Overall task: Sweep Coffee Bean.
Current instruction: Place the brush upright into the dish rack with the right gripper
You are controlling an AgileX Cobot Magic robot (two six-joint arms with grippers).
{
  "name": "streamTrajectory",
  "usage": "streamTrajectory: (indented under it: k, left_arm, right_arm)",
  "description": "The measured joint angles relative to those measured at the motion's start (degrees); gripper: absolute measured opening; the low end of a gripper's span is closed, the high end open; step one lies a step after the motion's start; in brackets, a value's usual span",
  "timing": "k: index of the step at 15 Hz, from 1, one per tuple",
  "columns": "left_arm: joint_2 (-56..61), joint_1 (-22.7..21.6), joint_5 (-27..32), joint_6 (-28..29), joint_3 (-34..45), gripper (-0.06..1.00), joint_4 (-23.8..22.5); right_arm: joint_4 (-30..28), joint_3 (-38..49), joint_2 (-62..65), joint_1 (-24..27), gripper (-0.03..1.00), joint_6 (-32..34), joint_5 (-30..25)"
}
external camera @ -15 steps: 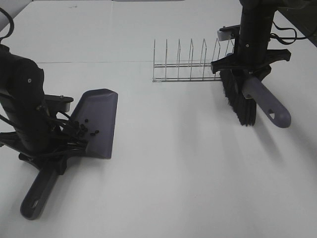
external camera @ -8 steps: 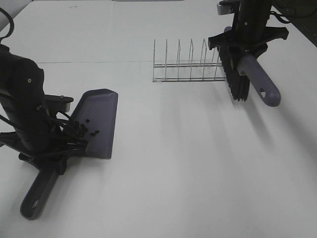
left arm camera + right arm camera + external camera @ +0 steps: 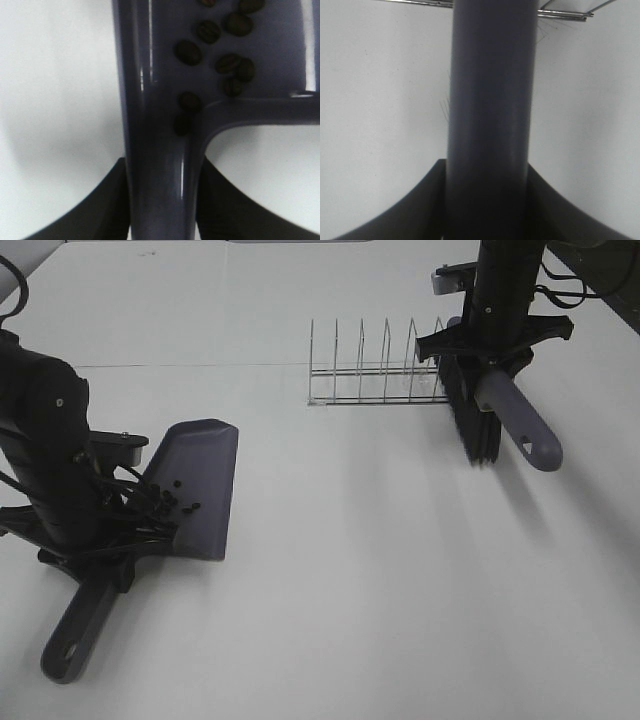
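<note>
I had the left gripper [image 3: 112, 540] clamped on the handle of the dustpan [image 3: 200, 485]. In the left wrist view its two dark fingers [image 3: 107, 200] pressed against either side of the grey-purple handle. The dustpan sat close to the left edge of the counter [image 3: 350, 590], with its handle pointing toward the near left corner and its wide lip facing the right edge. I could not tell from the high view whether the lip touched the surface.

The coffee beans [image 3: 165, 502] lay inside the dustpan, gathered at the back of the pan where it narrows into the handle. The left wrist camera showed them as a loose cluster [image 3: 227, 62], and a couple of beans sat right at the root of the handle.

The right gripper [image 3: 495, 345] was closed on the brush [image 3: 480, 425] near the far right corner of the counter. The right wrist view showed its fingers [image 3: 427, 200] hugging the round grey handle on both sides. The brush hung with its black bristles down, and its handle slanted toward the near right corner. There was a hanging hole at the free end. I could not tell whether the bristle tips touched the counter.

A wire rack [image 3: 375, 375] stood toward the far edge, right of the middle. The brush was just beside its right end. The dustpan and brush were well apart.
</note>
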State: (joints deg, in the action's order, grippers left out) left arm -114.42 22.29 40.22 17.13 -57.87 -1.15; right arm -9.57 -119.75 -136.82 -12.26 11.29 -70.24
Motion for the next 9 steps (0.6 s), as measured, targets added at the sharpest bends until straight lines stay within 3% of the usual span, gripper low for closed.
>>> streamTrajectory:
  k: [9]
  left_arm:
    - [0.0, 0.0, 0.0, 0.0, 0.0, 0.35, 0.0]
  right_arm:
    - [-0.9, -8.3, -4.9, 0.0, 0.31, 0.1, -0.1]
